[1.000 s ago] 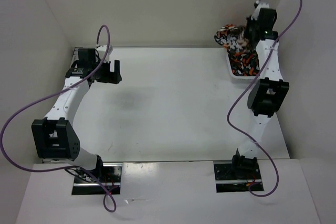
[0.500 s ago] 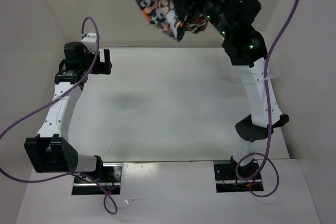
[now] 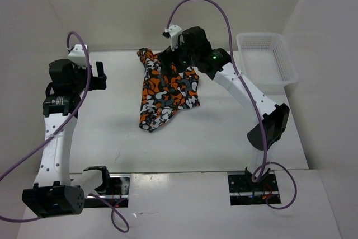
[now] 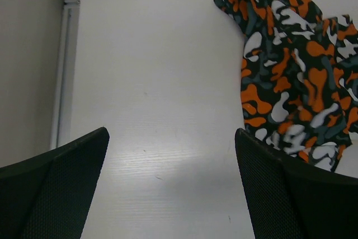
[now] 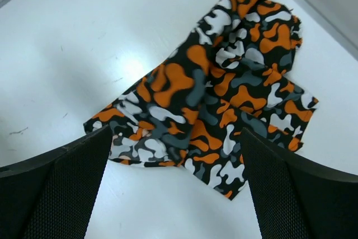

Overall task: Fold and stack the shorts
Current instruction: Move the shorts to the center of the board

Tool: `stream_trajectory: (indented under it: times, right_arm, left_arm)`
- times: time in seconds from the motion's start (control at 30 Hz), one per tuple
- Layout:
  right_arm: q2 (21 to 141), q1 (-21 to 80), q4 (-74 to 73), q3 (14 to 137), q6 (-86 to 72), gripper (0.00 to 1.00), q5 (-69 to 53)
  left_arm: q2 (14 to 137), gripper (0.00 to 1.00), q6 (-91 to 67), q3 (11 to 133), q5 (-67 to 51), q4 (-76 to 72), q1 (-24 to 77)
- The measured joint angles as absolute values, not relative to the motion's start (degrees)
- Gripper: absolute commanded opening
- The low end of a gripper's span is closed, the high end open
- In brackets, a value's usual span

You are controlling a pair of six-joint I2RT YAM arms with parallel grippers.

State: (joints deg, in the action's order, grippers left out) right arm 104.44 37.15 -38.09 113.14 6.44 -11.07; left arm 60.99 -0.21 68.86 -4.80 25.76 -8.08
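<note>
Soft orange-and-black camouflage fabric shorts lie rumpled on the white table — left gripper and right gripper both gaping, empty — so folding and stacking look wholly undone.

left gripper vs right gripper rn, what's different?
The right gripper hangs directly over the shorts, which lie loose on the table. The left gripper looks down on bare table, shorts off to its side. The right arm reaches toward the table's middle; the left arm sits by the left edge. Shared: both open, both empty.
</note>
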Motion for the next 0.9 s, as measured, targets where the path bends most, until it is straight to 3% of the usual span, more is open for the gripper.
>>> stream_trajectory:
  times: [0.3, 0.6, 0.67, 0.7, 0.73, 0.8, 0.9]
  right_arm:
    - [104.9, 33.7, -30.1, 106.5, 4.1, 0.99, -7.6]
    - [129.1, 39.5, -26.3, 116.5, 0.9, 0.96, -9.0]
    - [132.5, 40.3, -26.4, 116.6, 0.7, 0.71, -9.2]
    - [133.8, 40.8, -26.5, 116.6, 0.7, 0.33, -9.5]
    - [134.6, 41.2, -26.6, 116.3, 1.0, 0.17, -10.0]
    - [134.9, 42.1, -27.3, 115.4, 1.3, 0.00, -12.1]
    - [134.6, 43.3, -28.6, 115.4, 6.0, 0.02, -17.8]
  left_arm:
    - [64.9, 1.00, -0.2, 64.7, -9.4, 28.8, -8.1]
    - [62.6, 1.00, -0.2, 60.1, -10.7, 30.1, -8.8]
    - [61.3, 1.00, -0.2, 59.2, -11.7, 30.6, -9.9]
    - [60.6, 1.00, -0.2, 58.7, -12.2, 30.7, -10.5]
    - [60.1, 1.00, -0.2, 58.4, -12.4, 30.9, -10.8]
    - [59.4, 1.00, -0.2, 57.5, -12.4, 31.0, -11.1]
    - [59.5, 1.00, -0.2, 56.8, -12.0, 31.3, -11.2]
